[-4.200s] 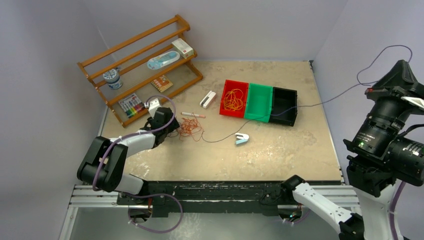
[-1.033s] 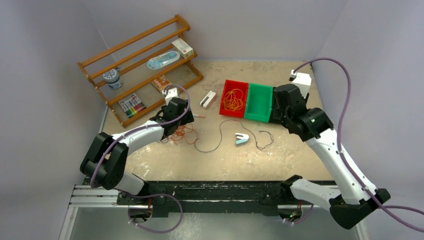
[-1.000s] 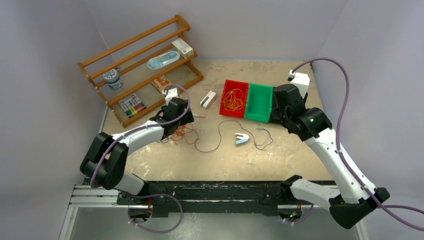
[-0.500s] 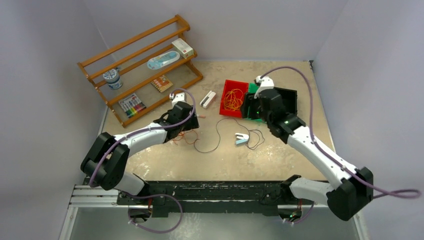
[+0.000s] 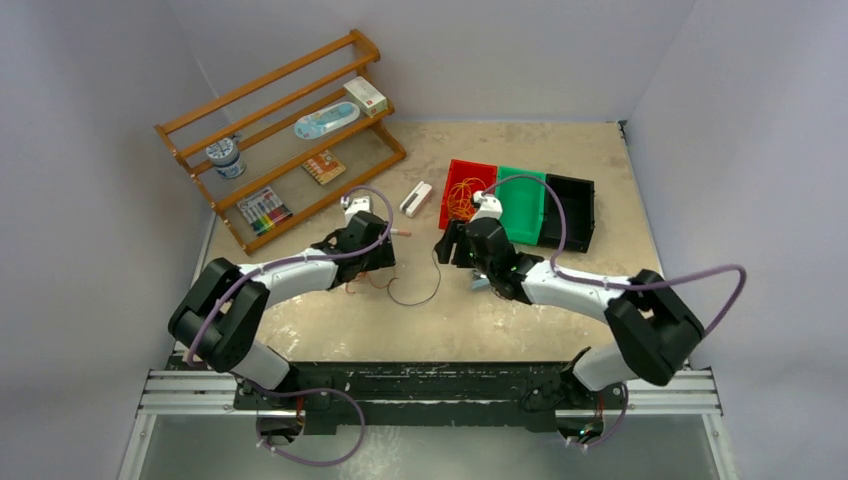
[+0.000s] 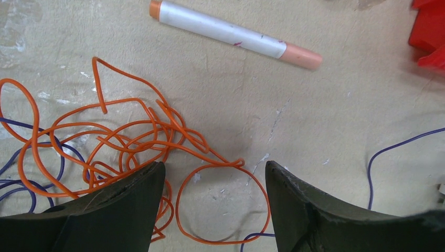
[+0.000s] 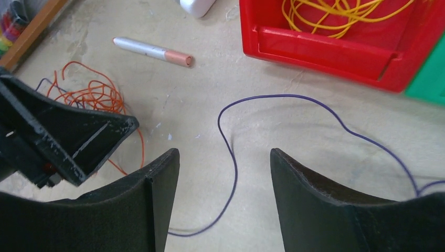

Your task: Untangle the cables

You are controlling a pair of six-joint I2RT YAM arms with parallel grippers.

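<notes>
Left gripper (image 6: 212,176): jaws spread, empty, low over the orange tangle (image 6: 131,142); one loop lies between its fingers, the bulk under one finger.
Right gripper (image 7: 224,157): jaws apart, holding nothing.
Purple wire (image 7: 283,95): passes lengthwise between the right fingers, so this arm is nearer; the other end threads into the tangle (likely the strand to draw out).
Marker (image 6: 231,35): just beyond the tangle.
Red bin (image 7: 325,50): farthest, holding yellow wires (image 7: 336,13).

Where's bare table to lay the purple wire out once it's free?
Bare table along the near edge, in front of the purple wire, and behind the red bin toward the back wall. Crowded around the orange tangle and marker.
</notes>
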